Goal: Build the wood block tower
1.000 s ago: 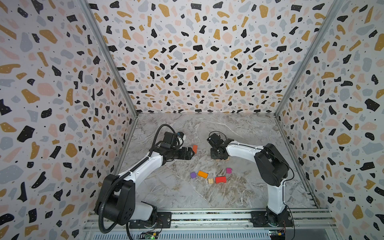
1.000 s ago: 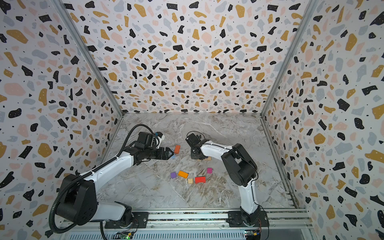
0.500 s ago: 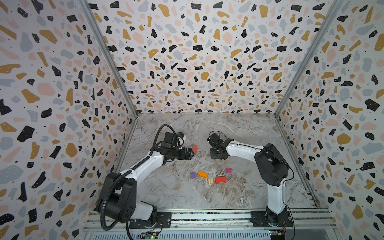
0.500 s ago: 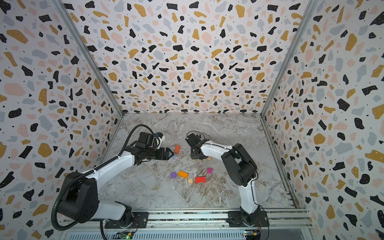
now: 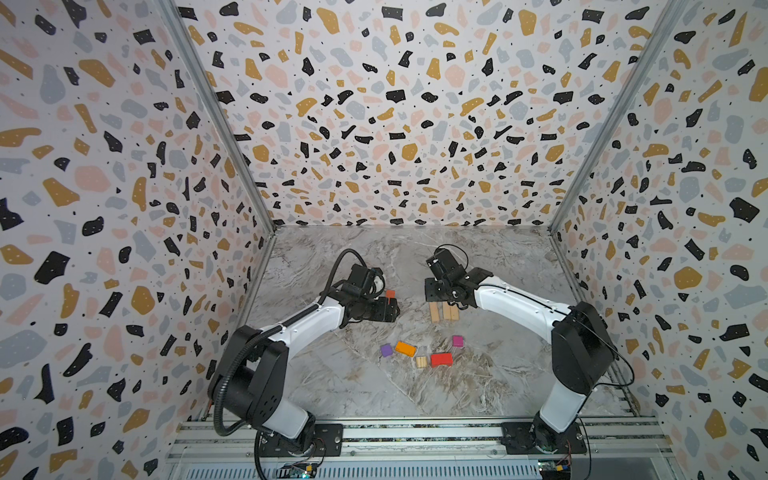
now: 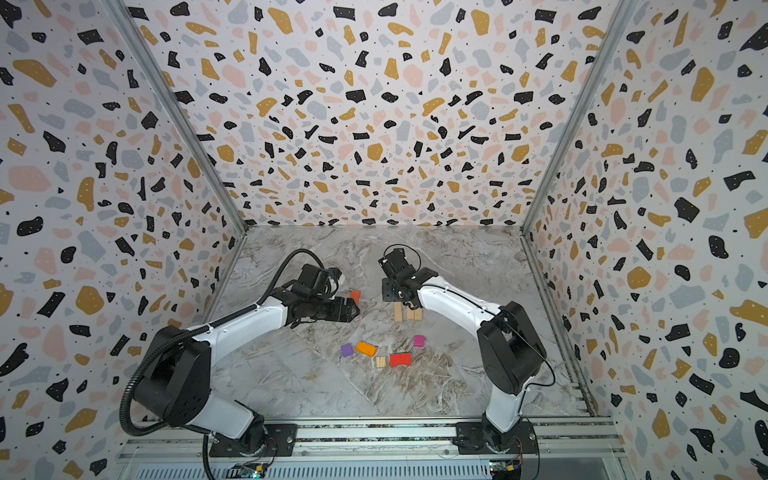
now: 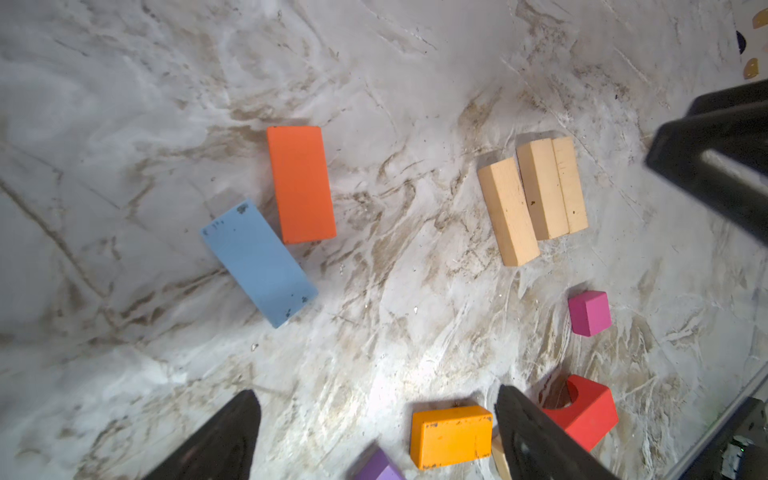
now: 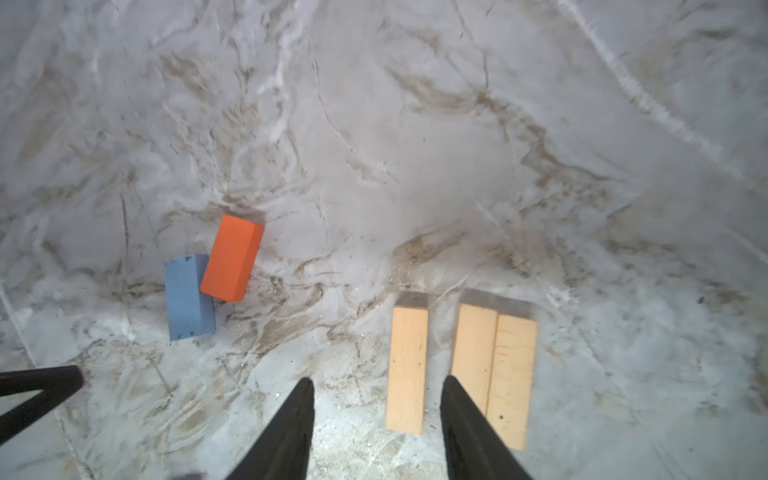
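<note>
No tower shows; the wood blocks lie singly on the marble floor. Three tan planks (image 5: 445, 311) (image 8: 494, 365) lie side by side, two touching and one (image 8: 407, 365) slightly apart. My right gripper (image 8: 378, 380) (image 5: 451, 301) hovers open over them, and the lone plank lies under the gap between its fingers. An orange-red block (image 7: 301, 185) (image 5: 389, 294) and a blue block (image 7: 259, 262) lie to the left, touching at a corner. My left gripper (image 7: 376, 392) (image 5: 395, 309) is open and empty above the floor; in both top views it hides the blue block.
Nearer the front lie a purple cube (image 5: 386, 350), an orange block (image 5: 405, 348), a small tan block (image 5: 421, 361), a red arch block (image 5: 441, 359) and a magenta cube (image 5: 457, 340). Patterned walls (image 5: 124, 208) close in three sides. A metal rail (image 5: 415, 434) runs along the front.
My right gripper has opened and drawn back a little, and the tan planks now show below it. The left arm has moved a little to the right.
</note>
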Tool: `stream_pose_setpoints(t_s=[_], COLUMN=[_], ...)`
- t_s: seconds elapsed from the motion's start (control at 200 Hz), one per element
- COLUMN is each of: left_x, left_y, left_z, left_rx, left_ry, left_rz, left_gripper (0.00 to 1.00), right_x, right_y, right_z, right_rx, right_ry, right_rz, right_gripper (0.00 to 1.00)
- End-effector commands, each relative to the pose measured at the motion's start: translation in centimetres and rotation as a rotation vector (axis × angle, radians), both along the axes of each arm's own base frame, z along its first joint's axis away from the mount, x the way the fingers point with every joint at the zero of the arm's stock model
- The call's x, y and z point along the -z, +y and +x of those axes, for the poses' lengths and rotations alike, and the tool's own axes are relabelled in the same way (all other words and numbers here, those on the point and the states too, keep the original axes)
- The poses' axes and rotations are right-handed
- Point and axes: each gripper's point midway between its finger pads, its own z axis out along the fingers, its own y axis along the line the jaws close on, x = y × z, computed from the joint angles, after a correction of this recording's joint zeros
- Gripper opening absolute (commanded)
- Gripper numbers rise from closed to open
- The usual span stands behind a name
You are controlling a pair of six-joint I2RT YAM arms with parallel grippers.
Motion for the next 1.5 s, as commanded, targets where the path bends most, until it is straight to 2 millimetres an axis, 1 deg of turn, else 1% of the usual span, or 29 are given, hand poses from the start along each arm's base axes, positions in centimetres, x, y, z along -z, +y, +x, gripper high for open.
stream_pose_setpoints(t_s=[0.0, 0.055, 0.1, 0.19, 0.335, 0.621, 0.776, 1.001, 1.282, 1.492], left_x=[-0.5, -0.5, -0.4, -0.2, 0.9, 3.1, 4.1, 5.1, 5.8, 6.2], left_y=[-0.5, -1.1, -1.5, -2.5, -3.9, -6.2, -7.1, -7.7, -8.2, -8.3], left_z=[1.1, 1.4, 1.5, 1.9, 2.1, 2.6, 2.6, 2.8, 3.2, 3.7], left_rx=[-0.049, -0.050, -0.051, -0.050, -0.039, -0.029, -0.020, -0.024, -0.025, -0.015], left_ry=[-0.016, -0.018, -0.021, -0.025, -0.007, 0.014, 0.024, 0.024, 0.017, 0.016], left_rz=[0.042, 0.052, 0.069, 0.094, 0.121, 0.170, 0.186, 0.206, 0.226, 0.245], left_gripper=[0.90, 0.90, 0.91, 0.92, 0.92, 0.92, 0.92, 0.92, 0.92, 0.92], right_x=[0.0, 0.2, 0.3, 0.8, 2.3, 5.0, 6.7, 8.5, 9.6, 10.1], right_y=[-3.5, -4.6, -5.6, -7.4, -10.1, -12.7, -13.1, -13.0, -12.8, -12.3], right_z=[0.1, 0.2, 0.3, 0.6, 1.0, 0.9, 1.3, 1.9, 2.0, 1.9], right_rx=[0.030, 0.041, 0.050, 0.070, 0.099, 0.134, 0.130, 0.132, 0.124, 0.111], right_ry=[-0.006, -0.003, -0.004, -0.006, 0.025, 0.080, 0.105, 0.129, 0.147, 0.153], right_rz=[-0.074, -0.084, -0.092, -0.110, -0.144, -0.174, -0.199, -0.226, -0.226, -0.209], right_gripper=[0.51, 0.52, 0.58, 0.63, 0.66, 0.71, 0.72, 0.71, 0.71, 0.71])
